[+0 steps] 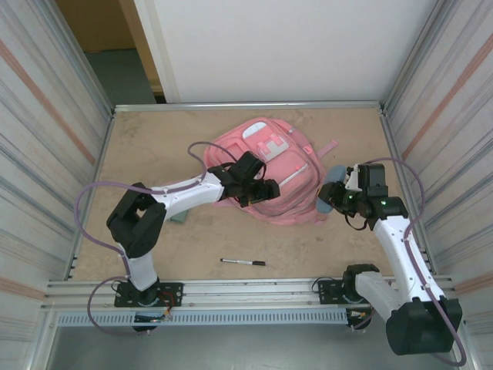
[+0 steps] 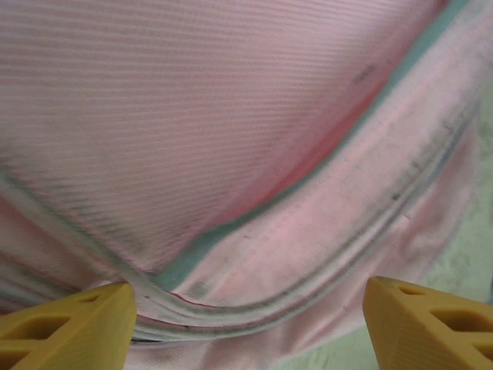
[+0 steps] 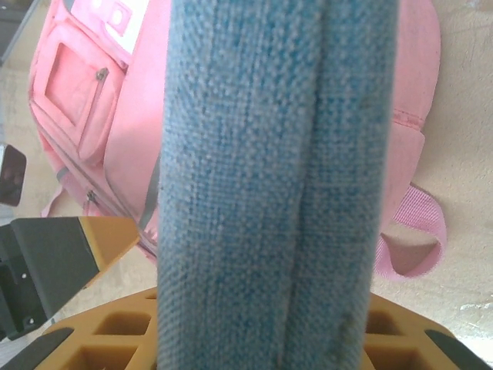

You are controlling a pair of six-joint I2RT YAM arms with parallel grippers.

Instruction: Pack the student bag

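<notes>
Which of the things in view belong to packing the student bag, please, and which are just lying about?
In the job: student bag; blue fabric pouch, gripped in the right claw; left claw, open over the bag.
Lying about: black pen; greenish item, partly hidden by the left arm.

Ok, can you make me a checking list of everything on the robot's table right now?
Surface: tan board table, looks clean.
Job's things: pink backpack lying at the middle far side; blue fabric pouch held beside its right edge.
Clutter: black pen lying loose near the front edge.
Grippers: left tool open, close over the pink backpack's zip seam; right tool shut on the blue fabric pouch.
Cables: purple cables loop off both arms; one loop hangs by the backpack's left edge.
Surroundings: ribbed side walls, white panel behind.
</notes>
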